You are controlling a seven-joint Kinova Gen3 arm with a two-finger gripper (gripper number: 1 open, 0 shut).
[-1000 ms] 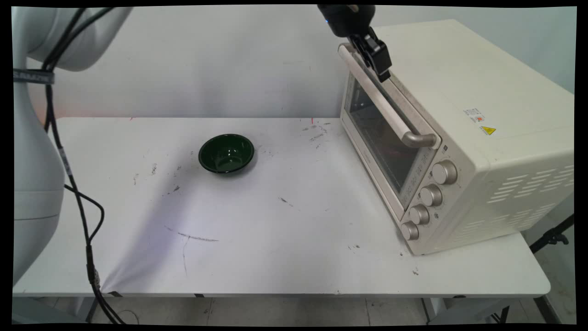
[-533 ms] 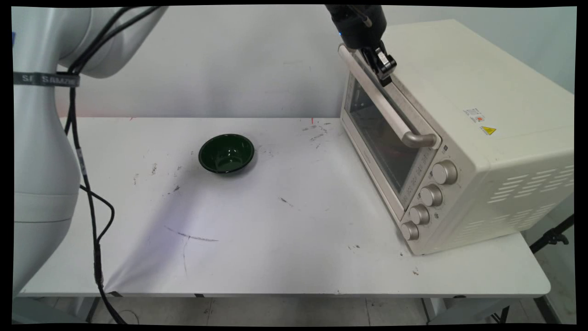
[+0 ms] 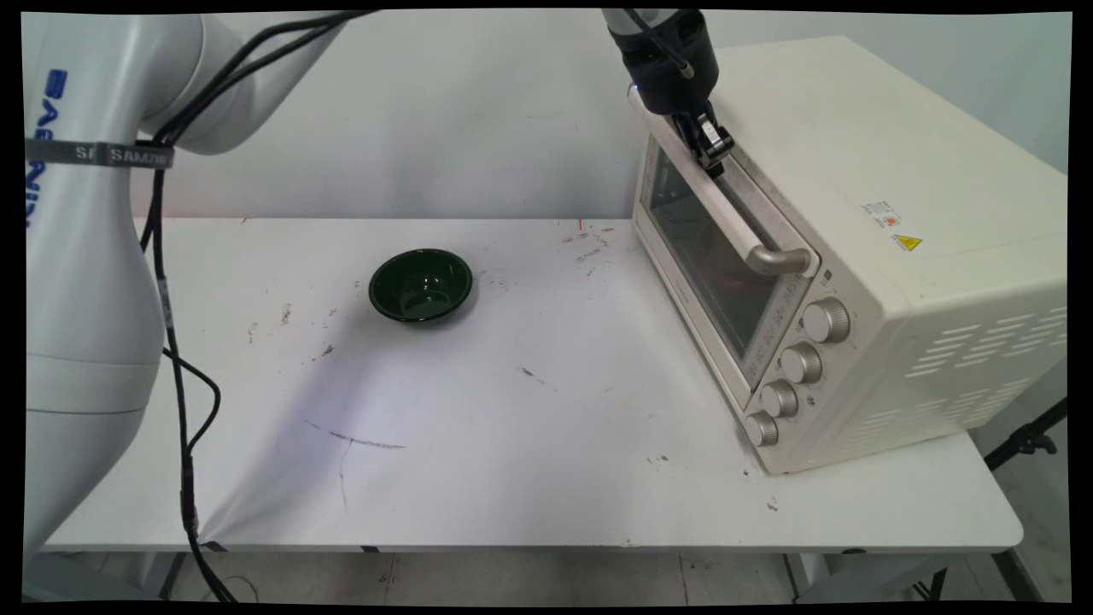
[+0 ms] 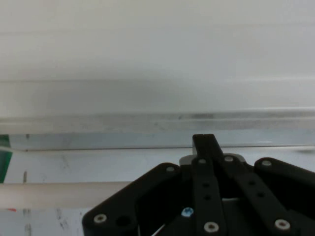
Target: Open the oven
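Note:
My black gripper is shut, high at the door of the cream toaster oven. Its tip is at the door's top edge, right beside the middle of the long cream handle. The glass door looks closed. In the hand view the joined fingers reach past the handle bar toward a metal strip along the door's top. Nothing shows between the fingers. A dark green bowl sits alone on the table, far left of the gripper.
Several round knobs run down the oven's front right side. The oven fills the right part of the white table. Black cables hang from the arm at the left.
The hand has sunk a little toward the door's top edge and turned about its axis, so the fingers look narrower. The oven and bowl have not moved.

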